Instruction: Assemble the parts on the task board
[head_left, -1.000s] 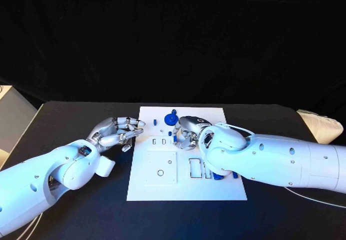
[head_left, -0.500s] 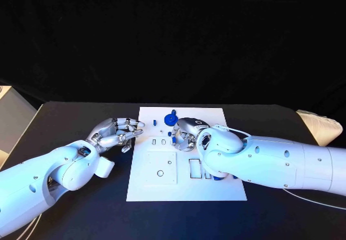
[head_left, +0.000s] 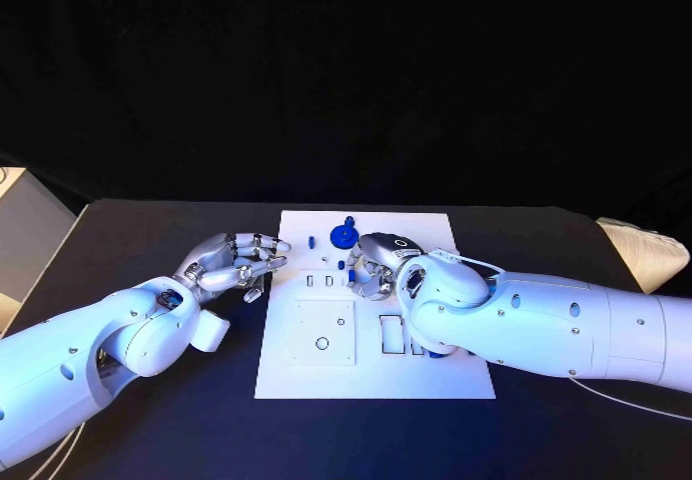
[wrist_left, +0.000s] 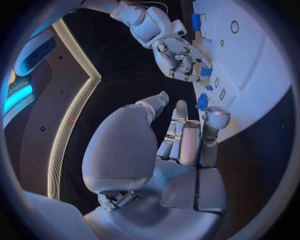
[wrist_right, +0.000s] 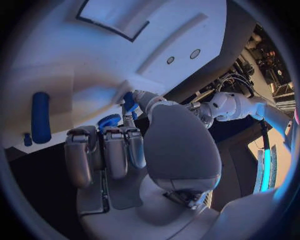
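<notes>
1. At the board's centre, your right hand (head_left: 372, 266) pinches a small blue part (wrist_right: 129, 101) over the task board (head_left: 310, 375); since a second ago it has barely moved
2. Your left hand (head_left: 231, 264) stays at the board's 9 o'clock edge, fingers loosely curled, holding nothing
3. The blue gear (head_left: 340, 238) rests at 12 o'clock, unmoved
4. Judgement: such small travel suggests fine alignment; the insertion looks not yet done
</notes>
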